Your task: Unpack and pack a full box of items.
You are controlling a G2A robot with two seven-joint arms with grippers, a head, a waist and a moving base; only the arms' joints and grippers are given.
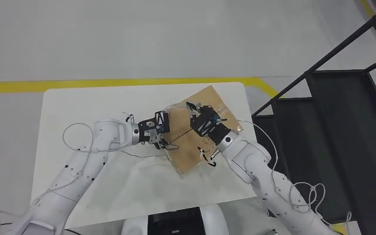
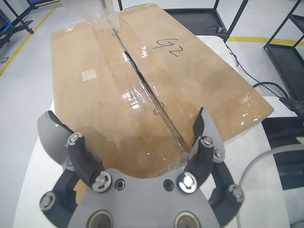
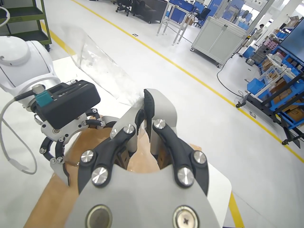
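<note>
1. Fingers were too small to judge in the top view. The box (image 1: 194,154) sat on the table (image 1: 88,106), toward 3 o'clock of the table's centre and turned corner-on. The left gripper (image 1: 160,133) was at the box's 9 o'clock edge. The right gripper (image 1: 191,111) was over the lid toward 12 o'clock.
2. Left wrist view: the left gripper's fingers were spread wide and held nothing. They stood one to each side of the seam (image 2: 142,81) at the near end of the box. Whether the pads touched the cardboard could not be told. The flaps lay shut, with the seam gaping slightly. A clear tape strip (image 2: 90,3) rose off the far end of the seam. The near part looked glossy, so the tape there was apparently stuck down.
3. Right wrist view: the right gripper's fingers were clamped together on the end of the tape strip, and the film stretched away from the pads. The left gripper was farther off at the box edge, its fingers apart.
4. Judgement: the work was early in the unpack phase, at the unsealing step, with nothing out of the box yet.
5. Judgement: the next move called for pulling the strip along the seam until it came free. The left gripper would need to brace the box against lifting or sliding. After that the flaps could be opened.
</note>
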